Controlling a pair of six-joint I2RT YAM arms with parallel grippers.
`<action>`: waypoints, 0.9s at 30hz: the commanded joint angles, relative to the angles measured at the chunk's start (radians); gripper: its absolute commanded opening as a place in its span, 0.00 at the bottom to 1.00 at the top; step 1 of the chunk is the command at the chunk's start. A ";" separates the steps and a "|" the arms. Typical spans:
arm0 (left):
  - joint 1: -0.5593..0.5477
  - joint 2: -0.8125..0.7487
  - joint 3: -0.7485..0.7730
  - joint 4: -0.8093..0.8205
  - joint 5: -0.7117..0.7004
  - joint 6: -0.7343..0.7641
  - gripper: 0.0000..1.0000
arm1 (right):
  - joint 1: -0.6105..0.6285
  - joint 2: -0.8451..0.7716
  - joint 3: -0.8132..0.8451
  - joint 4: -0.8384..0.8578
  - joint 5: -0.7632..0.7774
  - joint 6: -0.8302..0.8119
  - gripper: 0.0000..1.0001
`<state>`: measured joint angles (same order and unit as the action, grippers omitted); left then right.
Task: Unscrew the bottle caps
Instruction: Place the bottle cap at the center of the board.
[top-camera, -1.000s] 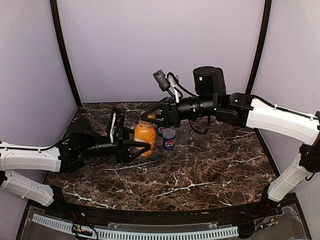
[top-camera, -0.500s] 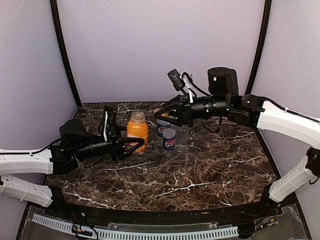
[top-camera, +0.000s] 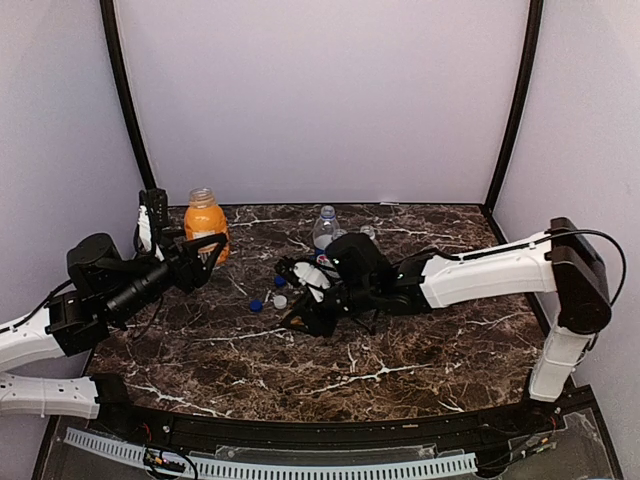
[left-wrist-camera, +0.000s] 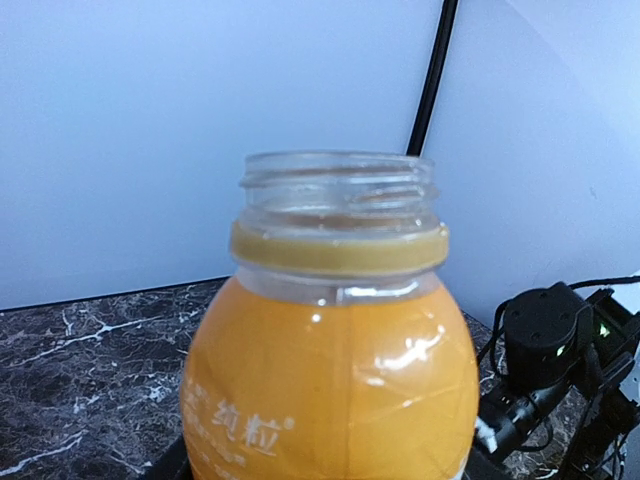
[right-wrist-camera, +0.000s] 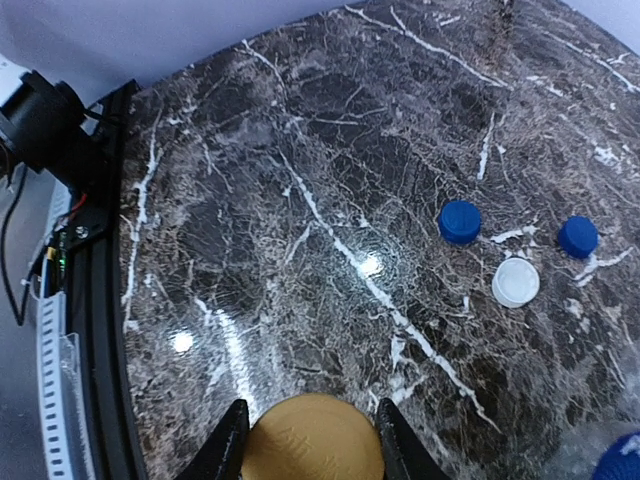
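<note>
My left gripper (top-camera: 207, 258) is shut on the short orange bottle (top-camera: 205, 222) at the far left back of the table. In the left wrist view the orange bottle (left-wrist-camera: 330, 350) fills the frame, and its neck is open with no cap. My right gripper (top-camera: 298, 321) is low over the table's middle, shut on the orange cap (right-wrist-camera: 312, 445). Two blue caps (right-wrist-camera: 460, 221) (right-wrist-camera: 578, 236) and a white cap (right-wrist-camera: 516, 282) lie loose on the marble just beyond it. The blue-labelled bottle (top-camera: 324, 230) and a clear bottle (top-camera: 368, 236) stand behind the right arm.
The table is dark marble (top-camera: 420, 350), closed in by lilac walls. The left arm's base and cables (right-wrist-camera: 50, 120) show past the table's edge in the right wrist view. The right forearm (top-camera: 480, 275) stretches across the right half of the table.
The left arm has pulled the orange bottle back to the far left corner. The right arm has swung down from above the bottles to the table with the orange cap in its fingers.
</note>
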<state>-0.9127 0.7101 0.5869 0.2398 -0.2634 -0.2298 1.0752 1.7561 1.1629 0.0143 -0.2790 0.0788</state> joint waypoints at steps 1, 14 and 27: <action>0.003 -0.038 0.065 -0.095 -0.073 0.038 0.09 | 0.032 0.175 0.143 0.055 0.084 -0.034 0.23; 0.008 -0.075 0.059 -0.114 -0.042 0.038 0.09 | 0.035 0.515 0.443 -0.004 0.167 -0.067 0.25; 0.008 -0.090 0.034 -0.112 -0.015 0.044 0.09 | 0.034 0.559 0.482 -0.010 0.182 -0.073 0.37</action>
<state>-0.9115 0.6434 0.6331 0.1162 -0.2882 -0.2016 1.1015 2.3009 1.6207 -0.0086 -0.1074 0.0120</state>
